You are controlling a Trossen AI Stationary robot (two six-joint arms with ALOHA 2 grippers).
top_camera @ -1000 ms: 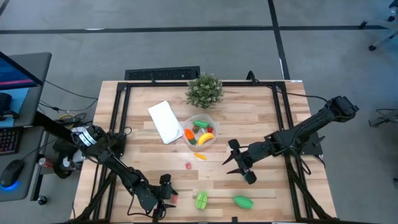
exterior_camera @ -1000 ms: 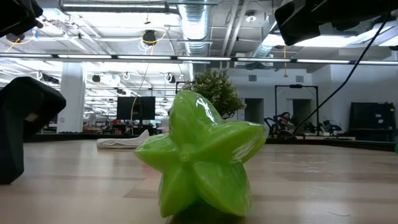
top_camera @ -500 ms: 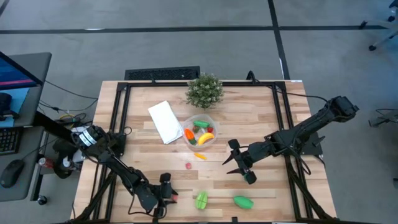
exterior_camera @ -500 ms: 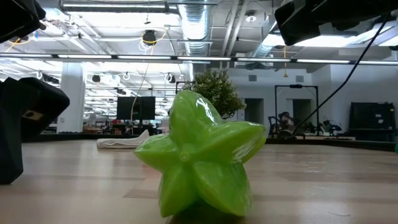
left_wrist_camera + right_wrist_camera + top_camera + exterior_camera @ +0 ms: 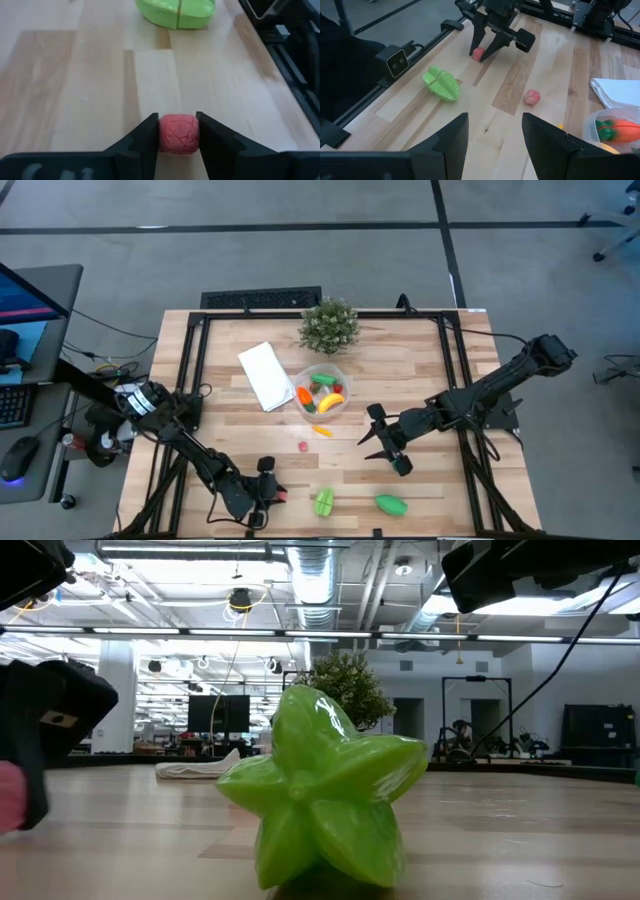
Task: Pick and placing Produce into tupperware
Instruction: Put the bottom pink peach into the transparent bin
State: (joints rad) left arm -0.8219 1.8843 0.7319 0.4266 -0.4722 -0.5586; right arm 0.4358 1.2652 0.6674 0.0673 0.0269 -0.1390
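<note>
My left gripper [image 5: 272, 494] is near the table's front edge, shut on a small red toy piece [image 5: 179, 134], which also shows in the right wrist view [image 5: 478, 54]. A green star-shaped fruit [image 5: 324, 501] lies on the table just right of it and fills the low view [image 5: 320, 805]. The clear round tupperware [image 5: 321, 391] holds several pieces. A second red piece [image 5: 304, 447], a small yellow piece [image 5: 321, 431] and a green piece [image 5: 391, 504] lie loose on the table. My right gripper [image 5: 385, 442] is open and empty right of centre. My left gripper pinches the red piece by its two opposite sides [image 5: 162, 136] between its two fingers [image 5: 147, 136]. The fingers slant down toward the table's right. Whether the piece is clear of the wood, I cannot tell.
A folded white cloth [image 5: 266, 375] lies left of the tupperware. A bushy potted plant [image 5: 329, 326] stands behind it at the far edge. Black frame rails [image 5: 190, 370] run along the table's sides. Bare wood lies between the loose pieces and the tupperware.
My left gripper has shifted slightly toward the green star fruit with the red piece, which now shows at the low view's left edge.
</note>
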